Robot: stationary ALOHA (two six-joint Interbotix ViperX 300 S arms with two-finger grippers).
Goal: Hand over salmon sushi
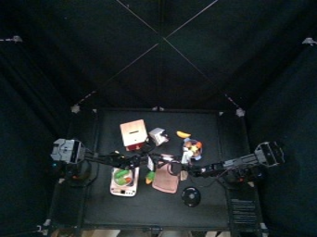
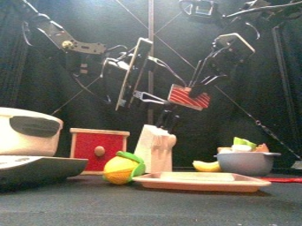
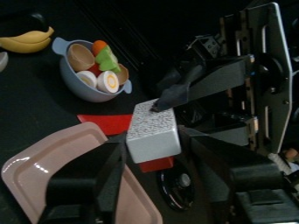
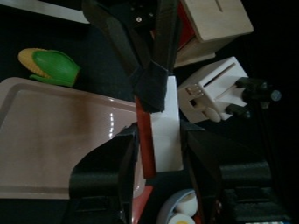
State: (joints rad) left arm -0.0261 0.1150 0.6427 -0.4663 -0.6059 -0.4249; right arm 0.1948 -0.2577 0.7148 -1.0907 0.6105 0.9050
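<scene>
Mid-air over pink tray point(image 2: 200, 182): salmon sushi point(image 2: 189, 96) pinched by both left gripper point(image 2: 151, 98) and right gripper point(image 2: 199, 88). I'd fear a drop if one releases early.

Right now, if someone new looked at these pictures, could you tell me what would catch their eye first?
Probably the red-and-white salmon sushi piece, held in mid-air above the table between the left gripper and the right gripper, both closed on it. Below it lie a pale pink rectangular tray, a white knife block and a small red wooden drawer box.
</scene>
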